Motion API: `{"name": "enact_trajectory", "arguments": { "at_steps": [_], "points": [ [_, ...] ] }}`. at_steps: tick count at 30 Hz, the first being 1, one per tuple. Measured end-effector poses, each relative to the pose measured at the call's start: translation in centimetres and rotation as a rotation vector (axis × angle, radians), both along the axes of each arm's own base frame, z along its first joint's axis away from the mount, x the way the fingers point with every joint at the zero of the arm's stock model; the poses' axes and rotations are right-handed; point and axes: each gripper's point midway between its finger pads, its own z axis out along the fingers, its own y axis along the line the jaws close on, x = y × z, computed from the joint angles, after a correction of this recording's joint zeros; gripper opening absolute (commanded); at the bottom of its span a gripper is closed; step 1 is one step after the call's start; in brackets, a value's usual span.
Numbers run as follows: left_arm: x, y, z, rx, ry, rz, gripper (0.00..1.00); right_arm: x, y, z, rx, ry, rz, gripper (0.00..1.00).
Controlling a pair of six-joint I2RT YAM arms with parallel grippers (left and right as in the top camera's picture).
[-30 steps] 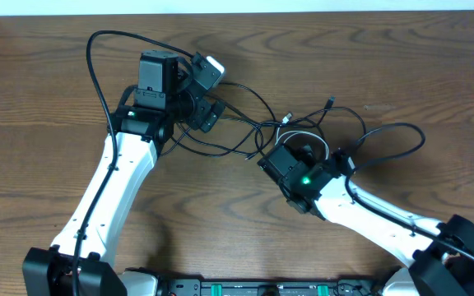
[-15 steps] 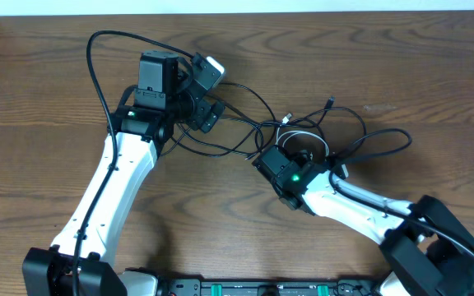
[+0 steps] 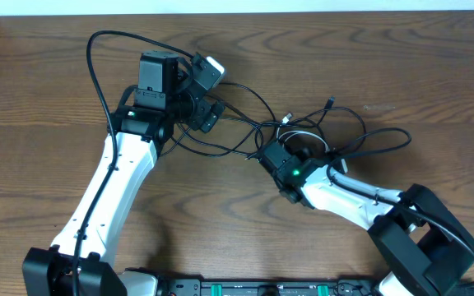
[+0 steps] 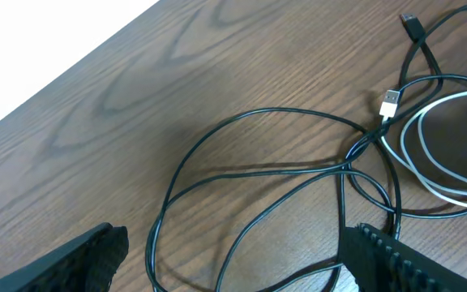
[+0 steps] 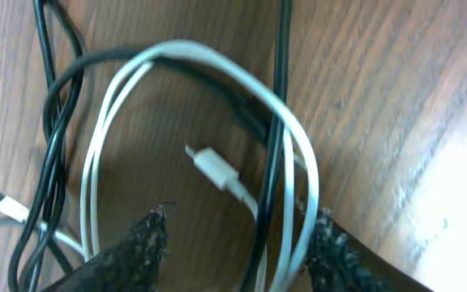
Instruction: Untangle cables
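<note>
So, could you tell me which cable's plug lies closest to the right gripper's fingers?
The white cable: its small plug lies inside its own loops, just ahead of the right gripper. The other cables in the tangle are black.

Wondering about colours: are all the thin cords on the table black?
No, a white cable loops among the black cables in the right wrist view.

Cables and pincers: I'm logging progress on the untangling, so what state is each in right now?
Thin white cable with a white plug: coiled in loops, tangled with black strands.
Thin black cables: tangled, crossing one another in loose loops.
Left pincer: open, gripping nothing.
Right pincer: open, its fingers straddling white and black strands.
</note>
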Motion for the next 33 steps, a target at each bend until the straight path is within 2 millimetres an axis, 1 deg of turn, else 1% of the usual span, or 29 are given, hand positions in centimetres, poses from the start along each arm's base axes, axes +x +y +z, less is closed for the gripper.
{"name": "enact_trajectory", "arguments": {
  "at_steps": [2,3,4,5,6,10,17,23,25,27,29,32,33],
  "points": [
    [0.0,0.0,0.0,0.000,0.002,0.000,0.89,0.3,-0.5,-0.1,0.001,0.002,-0.017,0.45],
    [0.0,0.0,0.0,0.001,0.003,0.000,0.89,0.3,-0.7,-0.1,0.001,0.003,-0.022,0.38],
    [-0.1,0.0,-0.1,0.001,0.003,0.000,0.89,0.4,-0.8,-0.1,0.002,0.004,-0.026,0.17],
    [0.0,0.0,0.0,0.001,0.003,0.000,0.89,0.4,-0.8,-0.2,0.003,0.010,-0.024,0.07],
    [-0.1,0.0,-0.1,0.001,0.003,0.000,0.89,0.4,-0.8,-0.3,0.000,0.013,-0.017,0.01],
    [-0.1,0.0,-0.1,0.000,0.003,0.000,0.89,0.7,-0.3,-0.5,-0.008,0.019,0.037,0.01],
    [-0.1,0.0,-0.1,0.001,0.003,0.000,0.89,0.4,0.2,-0.8,-0.029,0.065,0.134,0.01],
    [-0.1,0.0,-0.1,0.001,0.003,0.000,0.89,0.2,0.6,-0.8,-0.128,0.122,0.344,0.01],
    [-0.1,0.0,-0.1,0.001,0.003,0.000,0.89,0.2,0.9,-0.5,-0.155,0.136,0.432,0.01],
    [-0.1,0.0,-0.1,0.001,0.003,0.000,0.89,0.3,1.3,0.6,-0.176,0.127,0.522,0.01],
    [-0.1,0.0,-0.1,0.001,0.003,0.000,0.89,0.6,1.7,2.4,-0.195,0.092,0.601,0.01],
    [-0.1,0.0,-0.1,0.001,0.003,0.000,0.89,1.1,2.4,6.2,-0.217,0.003,0.705,0.01],
    [-0.1,0.0,-0.1,0.001,0.003,0.000,0.89,1.2,2.6,7.8,-0.225,-0.038,0.742,0.01]
  ]
}}
